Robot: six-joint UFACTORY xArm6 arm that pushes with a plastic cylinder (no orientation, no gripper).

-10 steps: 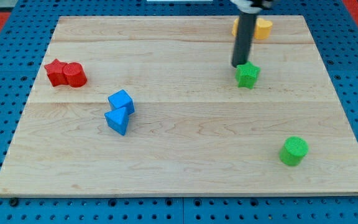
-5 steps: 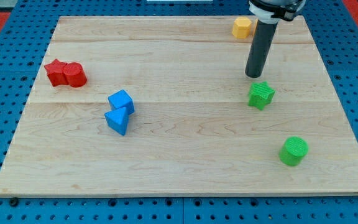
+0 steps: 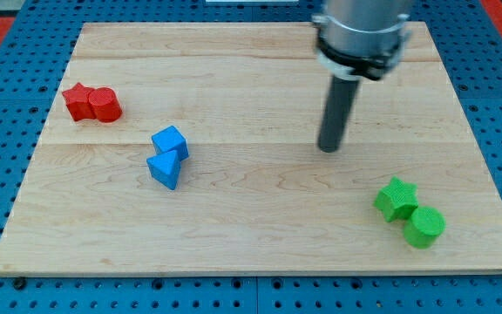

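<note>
Camera view: my tip point(image 3: 329, 148) rests on bare wooden tabletop point(image 3: 251, 218), touching nothing. Nearest, the green star-shaped block point(image 3: 396, 199) lies toward the view's lower right, touching the green cylinder block point(image 3: 425, 227). No jaws fitted.

A straight dark rod under a grey cylindrical mount, my tip point(image 3: 329, 148) blunt.

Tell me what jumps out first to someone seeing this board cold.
The big dark rod coming down from the view's top right dominates, with my tip on bare wood, touching no block. Nearest it, at the view's lower right, the green star block sits against the green cylinder. Farther off, two blue blocks huddle left of centre, and two red blocks sit at the upper left.
</note>
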